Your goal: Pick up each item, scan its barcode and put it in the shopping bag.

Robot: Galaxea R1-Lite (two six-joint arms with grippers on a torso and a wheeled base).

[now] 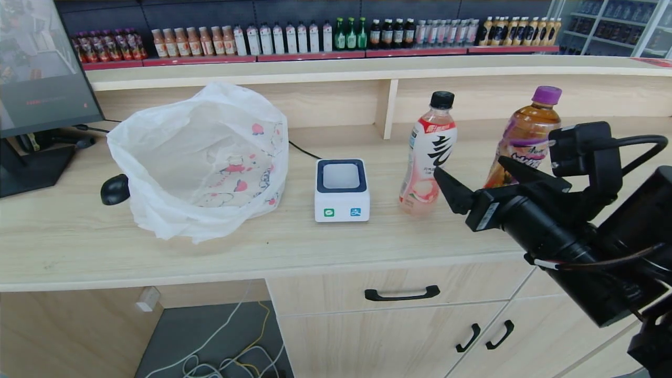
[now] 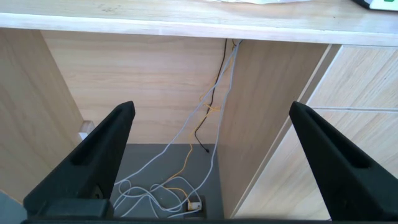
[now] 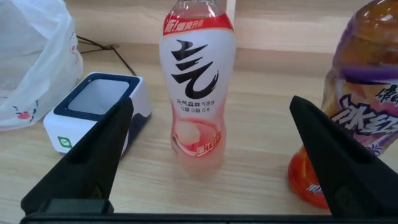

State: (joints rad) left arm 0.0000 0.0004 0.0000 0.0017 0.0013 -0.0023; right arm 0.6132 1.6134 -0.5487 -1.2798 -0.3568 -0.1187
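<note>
My right pincer hung wide open, empty, just before the pink bottle — upright on the counter between the scanner and the brown bottle. The bag sat left of the scanner; my left pincer gaped empty in front of the counter's edge.

On the counter stand, left to right, shopping bag, scanner, first bottle, second bottle.

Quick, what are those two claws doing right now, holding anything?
Left gripper: open, holding nothing.
Right gripper: open, empty, facing the pink bottle.
</note>
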